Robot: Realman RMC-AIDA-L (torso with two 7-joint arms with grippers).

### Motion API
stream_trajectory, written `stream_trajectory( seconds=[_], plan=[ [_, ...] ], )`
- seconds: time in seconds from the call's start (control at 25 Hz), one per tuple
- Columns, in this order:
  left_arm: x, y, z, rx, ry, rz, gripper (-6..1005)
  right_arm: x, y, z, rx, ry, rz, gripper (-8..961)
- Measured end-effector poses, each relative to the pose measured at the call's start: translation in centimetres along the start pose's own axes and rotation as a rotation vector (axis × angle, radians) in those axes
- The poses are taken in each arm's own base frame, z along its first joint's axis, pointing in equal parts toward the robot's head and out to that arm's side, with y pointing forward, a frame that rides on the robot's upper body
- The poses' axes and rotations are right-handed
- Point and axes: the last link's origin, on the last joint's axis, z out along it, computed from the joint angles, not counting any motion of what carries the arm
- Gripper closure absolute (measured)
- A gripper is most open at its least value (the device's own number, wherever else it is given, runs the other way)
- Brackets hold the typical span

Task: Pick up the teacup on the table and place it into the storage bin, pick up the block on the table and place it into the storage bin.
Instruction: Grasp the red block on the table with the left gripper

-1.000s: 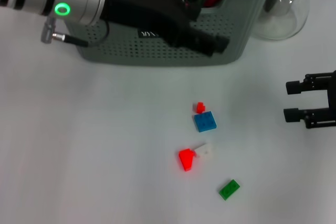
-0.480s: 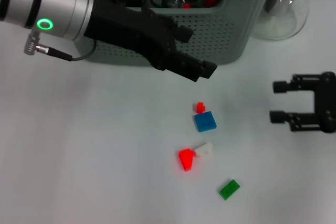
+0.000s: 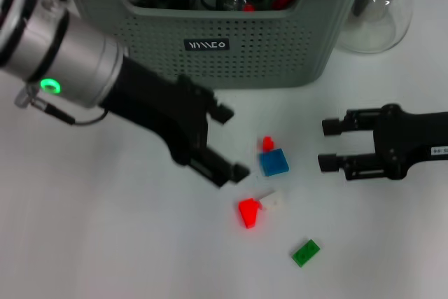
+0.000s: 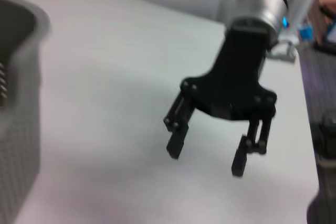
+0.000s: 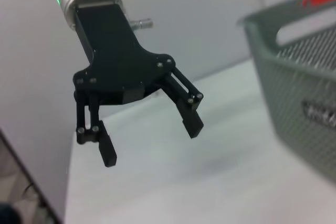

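Both claws are hanging spread and empty over the tabletop (image 3: 105, 243), the left claw (image 3: 227, 141) and right claw (image 3: 327, 145) flanking the blue block (image 3: 274, 162) before the bin (image 3: 231, 68); the next move likely calls for lowering one around it.

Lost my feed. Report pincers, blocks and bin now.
Left pincer open, empty, beside blue block. Right pincer open, empty, on its far side. Storage bin behind; small red piece between.

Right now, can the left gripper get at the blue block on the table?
Probably yes. The left gripper is open beside the blue block, with bare table between them; only the small red piece crowds it.
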Motion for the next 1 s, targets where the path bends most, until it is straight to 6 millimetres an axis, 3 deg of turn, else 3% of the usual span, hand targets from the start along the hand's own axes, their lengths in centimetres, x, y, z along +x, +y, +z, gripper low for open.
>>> stream_trajectory(
  seconds=[0.36,0.68,1.0],
  plan=[
    [-1.6,-0.2,4.0,0.041,-0.238,0.034,50,-1.5,-2.1,-0.3,0.042,0.224,0.081,217],
    [-1.1,-0.3,7.3,0.092,-0.303,0.049,50,-2.9,-2.9,0.4,0.071,0.237,0.056,220],
    [0.2,1.1,10.4,0.143,-0.403,0.057,51,-3.3,-3.1,0.1,0.081,0.25,0.045,221]
  ],
)
